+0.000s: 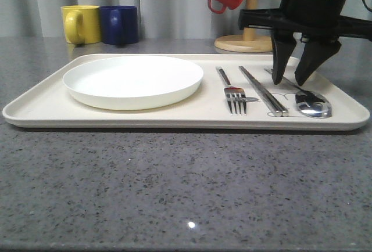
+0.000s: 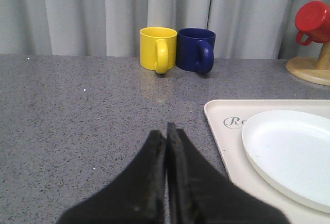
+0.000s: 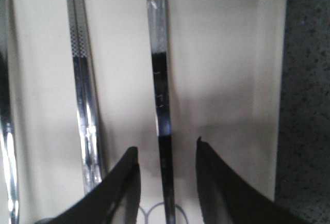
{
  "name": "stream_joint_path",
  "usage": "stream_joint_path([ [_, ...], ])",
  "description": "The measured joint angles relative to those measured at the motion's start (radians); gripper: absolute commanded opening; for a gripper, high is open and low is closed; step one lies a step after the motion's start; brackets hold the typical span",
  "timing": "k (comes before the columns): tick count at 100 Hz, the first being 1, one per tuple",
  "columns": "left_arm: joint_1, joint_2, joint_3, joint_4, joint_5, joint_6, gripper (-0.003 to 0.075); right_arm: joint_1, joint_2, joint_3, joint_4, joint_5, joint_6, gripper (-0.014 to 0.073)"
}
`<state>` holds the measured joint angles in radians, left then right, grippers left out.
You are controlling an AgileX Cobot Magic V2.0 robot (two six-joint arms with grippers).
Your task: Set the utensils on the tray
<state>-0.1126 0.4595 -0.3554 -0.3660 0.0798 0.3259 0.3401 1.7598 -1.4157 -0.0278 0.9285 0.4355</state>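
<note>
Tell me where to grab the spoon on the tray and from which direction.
Take the spoon by its slim straight handle, coming from straight above. It lies flat on the tray, and the open right hand already straddles it; the chopsticks lie close alongside.

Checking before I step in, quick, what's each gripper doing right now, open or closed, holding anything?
Left gripper: closed, holding nothing.
Right gripper: open, fingers either side of the spoon handle on the tray, not gripping it.
</note>
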Motion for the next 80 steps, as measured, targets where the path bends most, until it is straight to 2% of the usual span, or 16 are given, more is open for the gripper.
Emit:
stream_joint_path([
  [20,0.000,0.000,0.000,0.000,0.000,0.000,-0.0018,-0.021,-0.106,0.000,-0.037,-0.010,-0.058,0.0291],
  [40,0.000,0.000,0.000,0.000,0.000,0.000,-0.0018,-0.107,-0.241,0.032,-0.045,-0.050,-0.129,0.0291],
  [62,0.000,0.000,0.000,0.000,0.000,0.000,-0.0018,-0.206,-0.438,0.193,-0.067,-0.103,-0.145,0.0291],
  [80,0.000,0.000,0.000,0.000,0.000,0.000,-0.0018,-0.229,-0.642,0.368,-0.074,-0.168,-0.147,0.0291],
])
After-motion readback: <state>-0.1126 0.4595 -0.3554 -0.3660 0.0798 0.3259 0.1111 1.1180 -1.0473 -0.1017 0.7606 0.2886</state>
